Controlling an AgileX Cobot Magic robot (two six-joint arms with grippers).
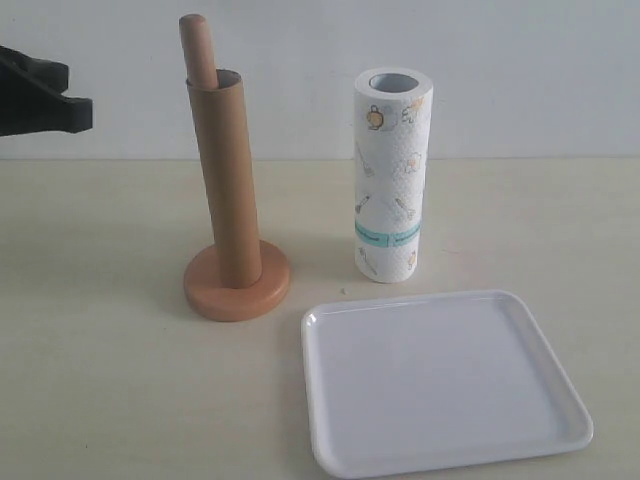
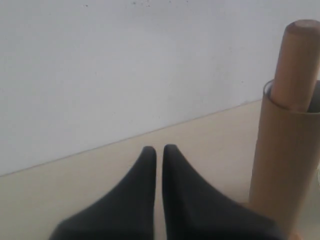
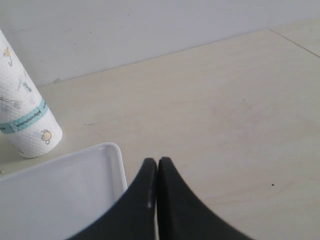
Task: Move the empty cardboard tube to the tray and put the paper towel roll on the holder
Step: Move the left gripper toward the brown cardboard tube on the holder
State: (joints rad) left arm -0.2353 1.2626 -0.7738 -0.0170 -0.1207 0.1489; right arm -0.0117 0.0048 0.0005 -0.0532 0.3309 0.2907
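Since the white tray (image 1: 440, 380) lies closest on the table (image 1: 100, 400), look at it first: it is bare, so no step is done yet. Seen from its own camera, the right claw (image 3: 158, 162) is near 1 rim of the tray. Its 2 black tips are pressed together with nothing between them.

A bit farther back stands the wooden holder (image 1: 205, 292). The empty cardboard tube (image 1: 228, 180) sits upright over its post, and only the round top of the post pokes out. Just right of it, behind the tray, the paper towel roll (image 1: 390, 175) stands on its end, apart from both.

Off at the left edge is the left claw (image 2: 159, 150). It is up near the top of the tube, off to 1 side and not touching. It is closed with nothing in it.

I think the tube has to come off first. To do that well, the left claw should open wide, take the tube near the top and pinch softly so the cardboard does not squash. Then it should lift straight up until the tube is past the post, or the holder may tip.
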